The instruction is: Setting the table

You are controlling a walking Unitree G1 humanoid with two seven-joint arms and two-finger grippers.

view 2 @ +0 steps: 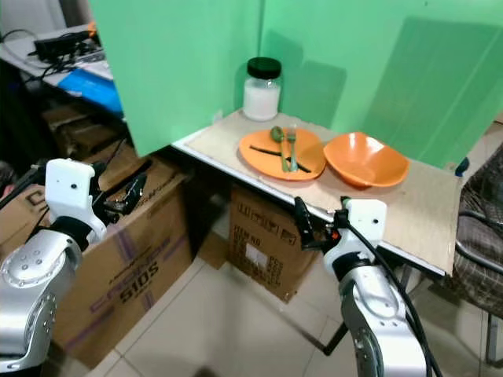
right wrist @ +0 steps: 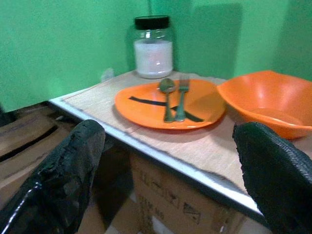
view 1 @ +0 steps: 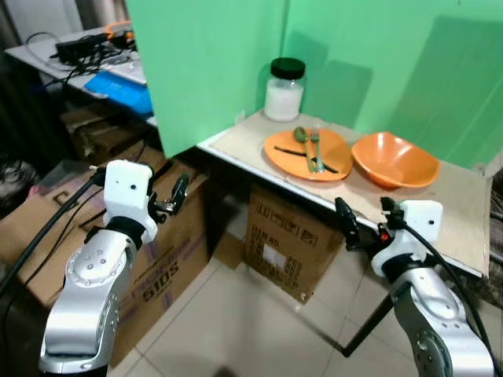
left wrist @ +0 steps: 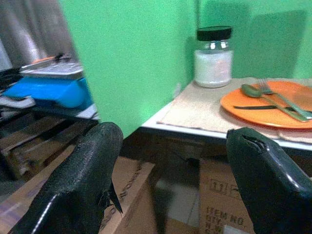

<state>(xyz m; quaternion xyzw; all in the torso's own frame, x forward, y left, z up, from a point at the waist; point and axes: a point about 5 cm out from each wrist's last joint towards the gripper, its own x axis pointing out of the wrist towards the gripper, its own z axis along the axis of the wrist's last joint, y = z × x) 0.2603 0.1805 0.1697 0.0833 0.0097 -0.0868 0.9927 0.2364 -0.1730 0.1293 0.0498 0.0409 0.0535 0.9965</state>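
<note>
An orange plate point(view 1: 333, 146) lies on the table's beige mat point(view 1: 448, 206). On it rest a green spoon point(view 1: 301, 135), a green fork point(view 1: 315, 146) and a thin black utensil point(view 1: 288, 151) laid across. An orange bowl point(view 1: 395, 162) sits just right of the plate, and a black-lidded jar point(view 1: 284, 89) of white powder stands behind it. My right gripper point(view 1: 365, 210) hovers open at the table's near edge, facing the plate point(right wrist: 146, 105). My left gripper point(view 1: 171, 198) is open and empty, off to the left over a cardboard box, short of the table corner point(left wrist: 161, 127).
Green screens point(view 1: 212, 63) wall the table's back and left. Cardboard boxes stand under the table point(view 1: 287, 239) and at my left point(view 1: 157, 259). A cluttered desk point(view 1: 94, 55) is at the far left, a chair point(view 2: 479, 259) at the right, tiled floor point(view 1: 251, 322) below.
</note>
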